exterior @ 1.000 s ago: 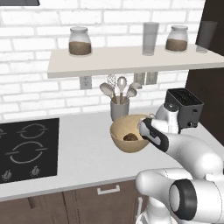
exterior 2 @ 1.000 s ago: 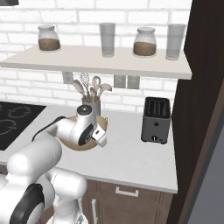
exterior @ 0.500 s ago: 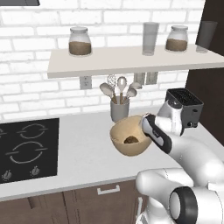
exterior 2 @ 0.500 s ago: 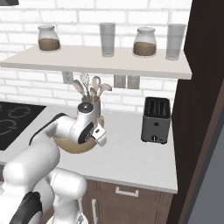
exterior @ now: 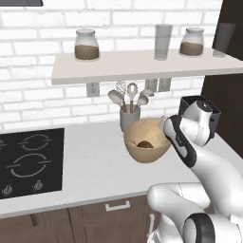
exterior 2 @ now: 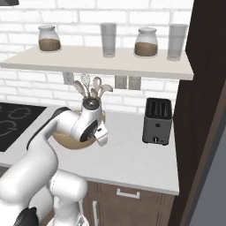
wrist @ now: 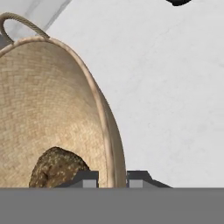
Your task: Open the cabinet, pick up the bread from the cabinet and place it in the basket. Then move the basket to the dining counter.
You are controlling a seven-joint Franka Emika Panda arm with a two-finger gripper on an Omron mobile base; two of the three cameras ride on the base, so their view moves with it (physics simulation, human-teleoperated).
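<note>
The round tan basket (exterior: 146,141) hangs tilted just above the white worktop (exterior: 90,166), in front of the utensil cup. My gripper (exterior: 167,133) is shut on its right rim. In the hand view that rim (wrist: 109,131) runs down between my two dark fingertips (wrist: 85,180), with the gripper (wrist: 111,179) pinching it. The lumpy dark brown bread (wrist: 57,168) lies inside on the basket's bottom. From the right side the basket (exterior 2: 66,140) is partly hidden behind my hand.
A grey utensil cup (exterior: 129,116) stands right behind the basket. The black toaster (exterior 2: 157,121) sits to the right, the cooktop (exterior: 28,159) to the left. A shelf (exterior: 142,66) with jars and glasses hangs overhead. A tall dark cabinet side (exterior 2: 203,110) bounds the right.
My hand has risen a little and turned, carrying the basket and bread slightly up and to the right. The grip on the rim has not changed.
</note>
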